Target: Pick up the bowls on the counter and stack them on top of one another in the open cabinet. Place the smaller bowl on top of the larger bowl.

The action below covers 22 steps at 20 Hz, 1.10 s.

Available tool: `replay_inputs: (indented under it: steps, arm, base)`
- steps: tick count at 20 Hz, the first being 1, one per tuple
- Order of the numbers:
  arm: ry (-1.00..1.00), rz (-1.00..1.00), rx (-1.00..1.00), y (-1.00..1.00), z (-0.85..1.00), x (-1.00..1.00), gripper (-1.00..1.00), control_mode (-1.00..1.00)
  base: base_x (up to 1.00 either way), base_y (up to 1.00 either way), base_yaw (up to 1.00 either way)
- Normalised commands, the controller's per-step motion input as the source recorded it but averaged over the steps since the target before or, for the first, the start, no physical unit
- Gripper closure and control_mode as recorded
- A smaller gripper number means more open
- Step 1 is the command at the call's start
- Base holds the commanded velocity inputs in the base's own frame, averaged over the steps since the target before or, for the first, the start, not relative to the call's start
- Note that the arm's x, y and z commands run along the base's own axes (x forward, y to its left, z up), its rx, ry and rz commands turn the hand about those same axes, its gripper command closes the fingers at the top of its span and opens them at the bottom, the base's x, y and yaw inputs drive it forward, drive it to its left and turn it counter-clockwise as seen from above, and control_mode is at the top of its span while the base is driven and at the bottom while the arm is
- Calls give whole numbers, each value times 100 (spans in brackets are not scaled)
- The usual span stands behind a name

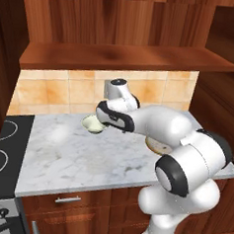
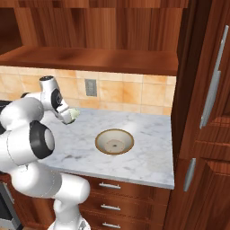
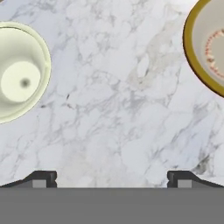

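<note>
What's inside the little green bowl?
Nothing that shows. In the hand view the small bowl looks empty, just its pale round bottom with a tiny dark dot in the middle. Its left side runs off the picture, so that bit stays unseen.

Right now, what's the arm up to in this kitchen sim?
The arm hangs over the marble counter with its gripper open and empty, aimed at bare marble between the two bowls. The smaller cream-green bowl and the larger tan-brown bowl both sit on the counter, apart and untouched. The open cabinet's shelf above holds nothing from the task, so no stacking has begun.
</note>
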Motion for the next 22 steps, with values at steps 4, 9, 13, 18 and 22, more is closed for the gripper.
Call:
replay_inputs:
  steps: [4, 9, 13, 18, 22]
  arm:
    - [0, 0, 3, 0, -13, 21, -100, -100]
    - [0, 0, 2, 1, -14, 21, -100, -100]
    - [0, 0, 3, 1, -9, 22, -100, -100]
    - [0, 0, 2, 3, -9, 26, -100, -100]
    - [0, 0, 2, 6, -11, 26, -100, -100]
  base:
    - [0, 0, 0]
    - [0, 0, 0]
    - [0, 0, 0]
    - [0, 0, 0]
    - [0, 0, 0]
